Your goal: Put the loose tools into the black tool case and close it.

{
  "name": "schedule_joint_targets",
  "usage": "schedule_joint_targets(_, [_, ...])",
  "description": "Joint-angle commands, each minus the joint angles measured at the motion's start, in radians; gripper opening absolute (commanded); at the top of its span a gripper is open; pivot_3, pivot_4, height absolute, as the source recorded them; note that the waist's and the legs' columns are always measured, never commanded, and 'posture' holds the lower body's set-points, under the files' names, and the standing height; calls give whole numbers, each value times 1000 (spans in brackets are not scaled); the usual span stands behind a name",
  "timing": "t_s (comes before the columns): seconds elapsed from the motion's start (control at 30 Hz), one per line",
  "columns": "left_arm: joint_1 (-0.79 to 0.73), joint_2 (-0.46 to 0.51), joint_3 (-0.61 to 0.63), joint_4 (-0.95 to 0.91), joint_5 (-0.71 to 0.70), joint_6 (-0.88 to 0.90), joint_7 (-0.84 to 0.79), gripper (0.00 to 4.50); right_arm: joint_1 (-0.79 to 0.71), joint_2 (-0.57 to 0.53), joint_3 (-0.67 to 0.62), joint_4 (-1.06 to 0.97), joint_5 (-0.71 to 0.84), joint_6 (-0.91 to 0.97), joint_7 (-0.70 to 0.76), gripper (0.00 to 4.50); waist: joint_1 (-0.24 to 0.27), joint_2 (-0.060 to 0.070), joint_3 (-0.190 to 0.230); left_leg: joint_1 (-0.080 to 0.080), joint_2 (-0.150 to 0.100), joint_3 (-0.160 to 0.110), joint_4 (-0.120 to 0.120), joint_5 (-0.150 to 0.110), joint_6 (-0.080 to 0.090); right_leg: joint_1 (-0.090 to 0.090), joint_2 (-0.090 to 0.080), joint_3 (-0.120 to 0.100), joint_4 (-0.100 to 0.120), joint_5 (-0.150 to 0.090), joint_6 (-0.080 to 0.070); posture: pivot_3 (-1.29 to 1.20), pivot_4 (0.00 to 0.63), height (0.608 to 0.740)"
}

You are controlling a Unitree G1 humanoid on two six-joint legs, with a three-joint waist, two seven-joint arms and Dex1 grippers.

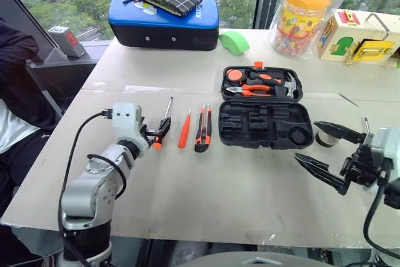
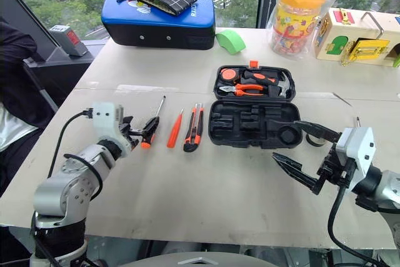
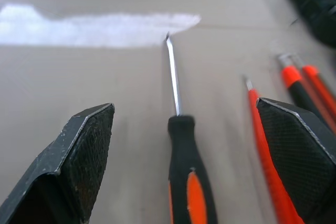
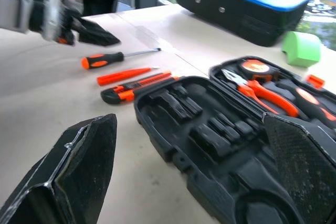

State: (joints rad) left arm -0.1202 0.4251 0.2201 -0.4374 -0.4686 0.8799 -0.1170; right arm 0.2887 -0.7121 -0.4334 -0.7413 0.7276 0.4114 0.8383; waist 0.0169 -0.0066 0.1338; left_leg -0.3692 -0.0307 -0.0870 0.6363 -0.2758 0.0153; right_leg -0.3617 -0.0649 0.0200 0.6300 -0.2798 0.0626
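Note:
The black tool case (image 1: 265, 123) lies open on the table, its lid half holding pliers, a hammer and a tape measure. Left of it lie an orange-and-black utility knife (image 1: 203, 129), a thin all-orange screwdriver (image 1: 184, 130) and a black-and-orange screwdriver (image 1: 161, 130). My left gripper (image 3: 181, 106) is open, its fingers (image 3: 84, 156) standing either side of that screwdriver's handle (image 3: 184, 171) without touching it. My right gripper (image 1: 306, 140) hangs open just right of the case (image 4: 210, 140). A small dark tape roll (image 1: 326, 141) sits behind its upper finger, partly hidden.
At the back stand a blue padded case (image 1: 164, 20) with a checked pouch on top, a green object (image 1: 234, 42), a bagged jar with an orange lid (image 1: 303, 10) and a wooden latch box (image 1: 362, 35). A person (image 1: 15, 92) sits at the left edge.

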Motion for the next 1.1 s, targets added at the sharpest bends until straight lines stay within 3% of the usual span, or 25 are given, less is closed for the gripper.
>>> schedule_joint_targets(0.03, [-17,17,-36,23,49,6,0,4401,-3,-15,-10,-44,20,0,-11,4500,-1,0,0,0,0,0,0,0,-1,0,0,0,0,0,0,0,150,740])
schedule_joint_targets(0.13, [-8,26,-84,78,90,4,-15,4401,5,-15,-14,-43,12,-7,-16,4500,-2,0,0,0,0,0,0,0,-1,0,0,0,0,0,0,0,150,740])
schedule_joint_targets(0.17, [-5,17,-87,98,86,8,-23,3898,10,-13,-11,-46,8,-9,-18,4500,-2,0,0,1,0,1,0,0,0,0,0,0,0,0,0,0,150,740])
schedule_joint_targets(0.2, [-2,10,-86,110,84,10,-29,3685,14,-12,-9,-49,7,-11,-20,4500,-2,0,0,1,0,1,0,0,0,0,0,1,1,0,0,0,150,740])
schedule_joint_targets(0.4, [28,19,-104,96,102,-10,-82,841,75,2,-29,-56,-18,-28,-29,4500,0,0,-1,2,0,2,0,0,0,0,-5,3,2,0,0,0,150,740])
schedule_joint_targets(0.53, [15,36,-72,73,93,-54,-132,841,112,19,-49,-43,-26,-45,-31,4500,-1,1,-1,2,0,2,0,0,1,0,-5,3,2,0,0,0,150,740])
schedule_joint_targets(0.63, [-62,84,-61,72,53,-132,-270,841,153,40,-72,-29,-44,-67,-30,4500,3,-2,0,1,0,1,0,0,0,0,-5,2,2,0,0,0,150,740])
schedule_joint_targets(0.73, [-239,207,-201,146,39,-227,-603,841,200,73,-105,-34,-41,-78,-48,4500,13,-3,1,-1,0,-2,1,0,-1,0,-4,-2,2,0,0,0,150,740])
schedule_joint_targets(0.83, [-426,256,-383,331,144,-396,-845,841,241,96,-126,-45,-41,-86,-57,4500,15,1,-2,-1,-2,0,2,3,-6,0,0,-3,2,0,-1,0,150,740])
schedule_joint_targets(0.93, [-601,218,-518,558,261,-575,-986,841,271,120,-153,-45,-40,-98,-68,4500,8,2,-2,2,-2,4,2,2,-3,0,0,1,2,0,0,0,150,740])
schedule_joint_targets(1.1, [-922,-12,-695,1105,475,-917,-1042,841,323,154,-228,-86,-10,-93,-112,4500,-2,-3,2,-4,-3,-1,8,0,1,-3,5,-4,6,-1,2,0,150,740])
